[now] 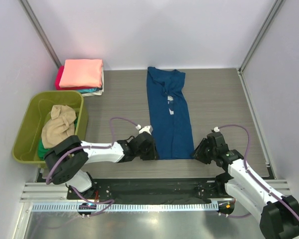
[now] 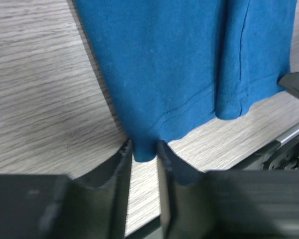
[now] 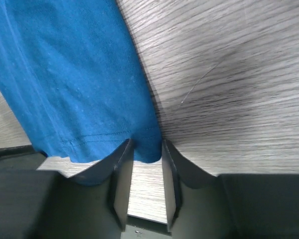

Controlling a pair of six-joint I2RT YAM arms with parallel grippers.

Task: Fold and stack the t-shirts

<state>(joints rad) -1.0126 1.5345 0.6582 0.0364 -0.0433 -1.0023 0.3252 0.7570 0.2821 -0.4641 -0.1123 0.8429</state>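
A navy blue t-shirt (image 1: pixel 169 114), folded lengthwise into a long strip with white inner patches (image 1: pixel 170 102) showing, lies flat in the middle of the table. My left gripper (image 1: pixel 152 152) is at its near left hem corner. In the left wrist view the gripper (image 2: pixel 144 149) is closing on that corner of the shirt (image 2: pixel 179 59). My right gripper (image 1: pixel 197 153) is at the near right hem corner. In the right wrist view the gripper (image 3: pixel 147 149) is closing on that corner of the shirt (image 3: pixel 74 74). Both grippers are low at the table.
A folded stack stands at the back left, with a salmon-pink shirt (image 1: pixel 81 73) on top, red (image 1: pixel 59 80) and teal (image 1: pixel 92 92) beneath. The olive-green tub (image 1: pixel 25 130) at the left holds a tan shirt (image 1: pixel 57 127) and a green one (image 1: pixel 42 147). A black mat (image 1: pixel 149 186) runs along the near edge.
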